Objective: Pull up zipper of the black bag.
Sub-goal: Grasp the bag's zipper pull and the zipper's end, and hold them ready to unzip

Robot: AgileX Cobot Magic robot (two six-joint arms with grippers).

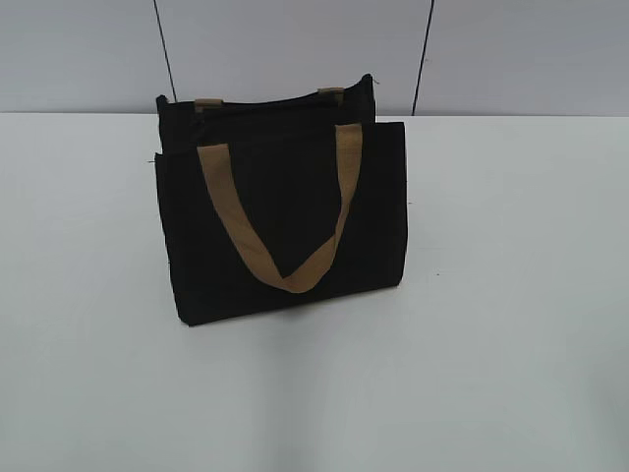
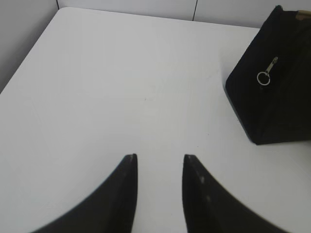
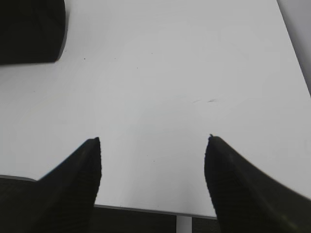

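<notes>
The black bag (image 1: 280,221) stands upright on the white table, a tan strap handle (image 1: 285,221) hanging down its front. In the left wrist view the bag's end (image 2: 274,92) shows at the right, with the zipper's silver pull tab and ring (image 2: 266,74) hanging on it. My left gripper (image 2: 159,156) is open and empty over bare table, well short of the bag. My right gripper (image 3: 154,140) is open wide and empty near the table's front edge; a corner of the bag (image 3: 31,30) shows at top left. Neither gripper shows in the exterior view.
The white table (image 1: 491,324) runs to a grey panelled wall (image 1: 295,49) behind the bag. The table's front edge (image 3: 146,209) lies just under the right gripper. The table's left edge (image 2: 26,58) shows in the left wrist view.
</notes>
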